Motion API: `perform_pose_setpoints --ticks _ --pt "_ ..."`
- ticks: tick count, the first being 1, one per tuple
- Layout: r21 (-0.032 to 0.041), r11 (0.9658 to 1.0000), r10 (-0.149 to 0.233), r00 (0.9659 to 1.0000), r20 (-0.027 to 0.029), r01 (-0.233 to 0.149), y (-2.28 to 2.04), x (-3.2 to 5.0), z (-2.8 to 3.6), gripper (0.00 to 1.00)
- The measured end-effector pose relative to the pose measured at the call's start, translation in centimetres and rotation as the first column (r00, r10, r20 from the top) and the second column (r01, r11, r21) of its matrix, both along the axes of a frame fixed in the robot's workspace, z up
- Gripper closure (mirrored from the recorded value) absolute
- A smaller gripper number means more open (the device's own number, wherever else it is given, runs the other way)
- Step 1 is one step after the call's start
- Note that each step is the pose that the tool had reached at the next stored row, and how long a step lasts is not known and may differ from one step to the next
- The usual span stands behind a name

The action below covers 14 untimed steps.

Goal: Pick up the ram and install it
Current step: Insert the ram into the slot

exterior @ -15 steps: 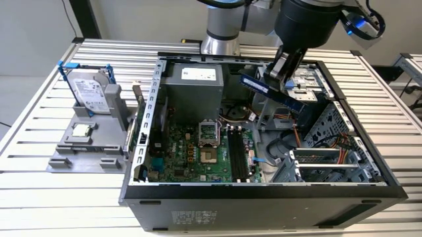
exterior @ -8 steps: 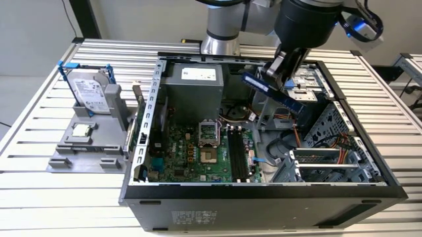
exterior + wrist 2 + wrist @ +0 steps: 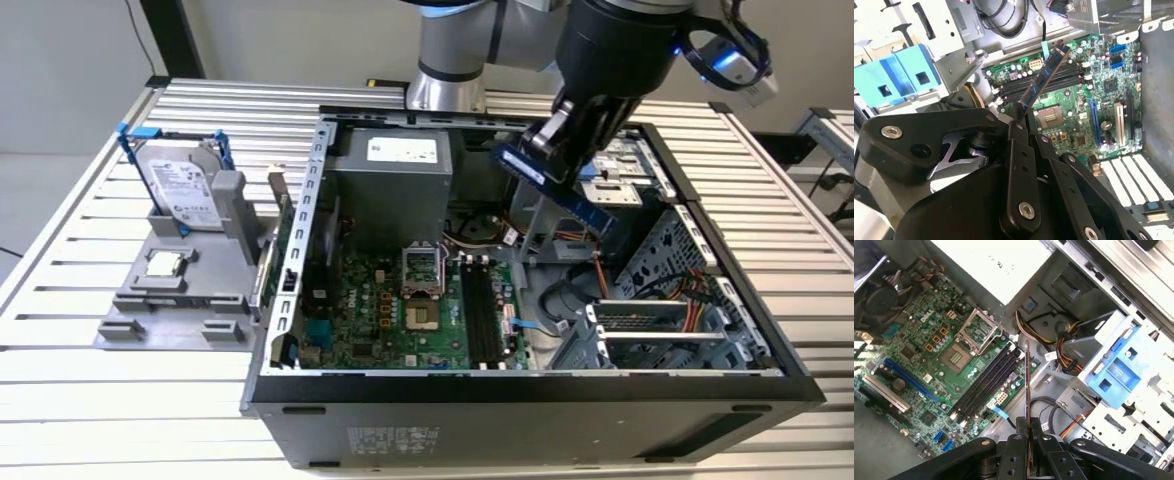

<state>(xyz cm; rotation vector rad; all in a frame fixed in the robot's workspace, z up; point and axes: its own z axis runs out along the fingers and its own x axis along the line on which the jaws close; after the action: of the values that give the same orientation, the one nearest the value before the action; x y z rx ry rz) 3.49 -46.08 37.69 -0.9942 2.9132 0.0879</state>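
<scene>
One slatted metal table carries everything, and the biggest thing on it is the computer case, lying on its side with the panel off so the inside faces up and the arm can reach in from above. Inside, the silver power supply sits at the far end and the green motherboard lies flat on the floor of the case. Its black memory slots run side by side and look empty, so the install is not done. On the exterior view's left, beside the case, a grey fixture holds the spare parts: the hard drive stands upright in its blue bracket and the small silver processor chip rests lower on the stand, each apparently set out for easy picking. The gripper hangs over the case, toward the exterior view's right of the slots and well above the board. Its fingers are pinched onto the middle of the ram, which juts out tilted in mid-air, touching nothing else. In both wrist views the ram reaches out from the closed fingers toward the slots. Gripping the middle leaves both its ends, and its connector edge, free.
</scene>
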Motion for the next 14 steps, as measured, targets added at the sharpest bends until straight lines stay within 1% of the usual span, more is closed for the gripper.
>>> perform_pose_setpoints --ticks 3,6,11,14 --pt "0.0000 0.9987 -0.051 0.9987 0.0000 0.051 0.00 0.00 0.00 1.00" --pt "0.0000 0.9952 -0.098 0.9952 0.0000 0.098 0.00 0.00 0.00 1.00" --pt "0.0000 0.9861 -0.166 0.9861 0.0000 0.166 0.00 -0.03 0.00 1.00" --pt "-0.0001 0.9794 -0.202 0.9794 0.0001 0.202 0.00 -0.08 0.00 1.00"
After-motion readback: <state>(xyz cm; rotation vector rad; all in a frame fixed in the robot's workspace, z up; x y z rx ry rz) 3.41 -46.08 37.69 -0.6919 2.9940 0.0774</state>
